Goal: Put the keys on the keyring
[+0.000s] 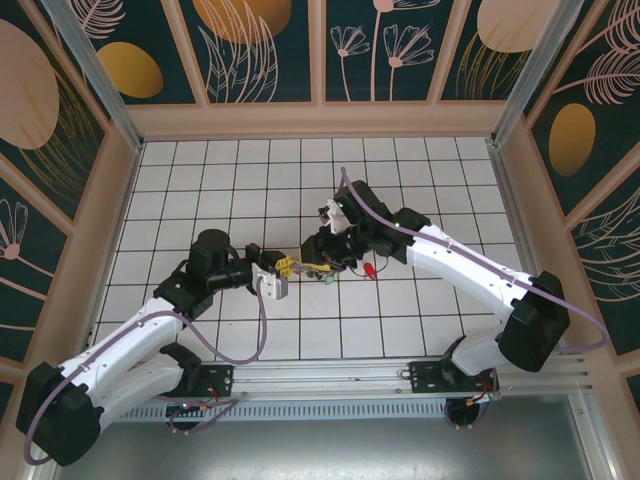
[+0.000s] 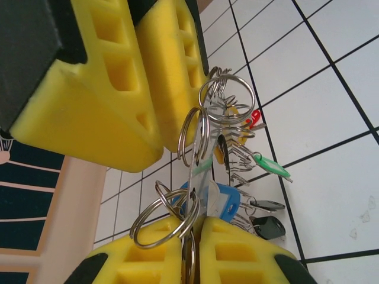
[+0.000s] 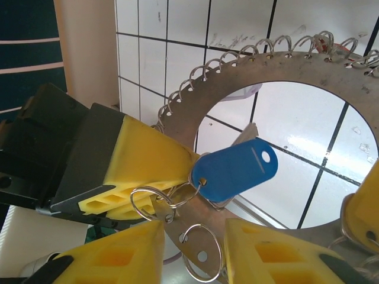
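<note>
Keyring (image 3: 284, 59) lodged between left gripper (image 2: 190, 236) fingers; right gripper (image 3: 195, 236) set opposite; keys (image 2: 228, 201) hung beneath, above table (image 2: 331, 177).

A tabletop (image 1: 200, 190) of white tiles with dark grout lines lay inside a walled pen. Pale wooden skirting (image 1: 310, 118) ran along its far edge. Above it stood dark teal panels (image 1: 265, 60) painted with pale leaves, flowers and an orange oval (image 1: 130, 68). Silvery metal posts (image 1: 92, 72) leaned at the far corners. A metal rail (image 1: 330, 375) crossed the near edge. Faint scuffs (image 2: 362, 216) marked one tile.
</note>
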Robot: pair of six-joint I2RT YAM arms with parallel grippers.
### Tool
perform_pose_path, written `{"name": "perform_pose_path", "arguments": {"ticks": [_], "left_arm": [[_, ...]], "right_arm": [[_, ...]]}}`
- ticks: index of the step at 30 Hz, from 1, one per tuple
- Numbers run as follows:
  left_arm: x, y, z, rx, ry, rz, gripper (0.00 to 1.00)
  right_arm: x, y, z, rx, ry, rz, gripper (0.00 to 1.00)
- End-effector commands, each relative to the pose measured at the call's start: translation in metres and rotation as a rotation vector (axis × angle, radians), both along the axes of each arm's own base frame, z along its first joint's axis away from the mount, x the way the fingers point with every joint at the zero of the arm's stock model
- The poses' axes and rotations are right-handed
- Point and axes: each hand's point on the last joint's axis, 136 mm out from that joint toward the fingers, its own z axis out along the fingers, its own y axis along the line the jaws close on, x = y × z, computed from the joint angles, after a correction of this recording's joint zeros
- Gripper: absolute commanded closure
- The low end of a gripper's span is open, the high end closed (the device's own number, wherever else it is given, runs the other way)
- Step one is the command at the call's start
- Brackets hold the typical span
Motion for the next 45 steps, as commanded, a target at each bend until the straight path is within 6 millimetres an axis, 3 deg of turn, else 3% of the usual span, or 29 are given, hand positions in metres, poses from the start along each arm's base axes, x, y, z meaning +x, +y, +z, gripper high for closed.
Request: {"name": "perform_pose_path", "arguments": {"ticks": [1, 21, 30, 33, 35, 39, 42, 45], "left_arm": [[-0.006, -0.005, 0.022, -0.050, -0.082, -0.050, 1.00], [-0.005, -0.005, 0.024, -0.056, -0.064, -0.038, 1.00], [-0.016, -0.012, 0.022, -0.063, 0.114, -0.083, 1.00], [-0.003, -0.009, 0.031, -0.106, 0.160, 0.013, 1.00], [0.009, -0.005, 0.043, -0.158, 0.157, 0.101, 1.00], [0.029, 0.003, 0.058, -0.199, 0.214, 0.245, 1.00], [0.041, 0.006, 0.069, -0.232, 0.284, 0.329, 1.00], [0.046, 0.006, 0.080, -0.283, 0.345, 0.366, 1.00]], "right_arm": [[-0.008, 0.003, -0.008, -0.006, 0.020, 0.038, 0.65], [-0.015, 0.008, -0.002, 0.045, -0.009, 0.109, 0.78], [-0.003, -0.002, 0.012, -0.019, -0.253, 0.177, 0.76], [0.011, -0.009, 0.040, -0.022, -0.438, 0.132, 0.75], [0.019, -0.017, 0.072, 0.011, -0.569, 0.070, 0.76], [0.015, -0.026, 0.118, 0.097, -0.751, 0.000, 0.76], [0.000, -0.014, 0.127, 0.174, -0.765, 0.014, 0.76], [-0.017, 0.010, 0.117, 0.242, -0.695, 0.076, 0.71]]}}
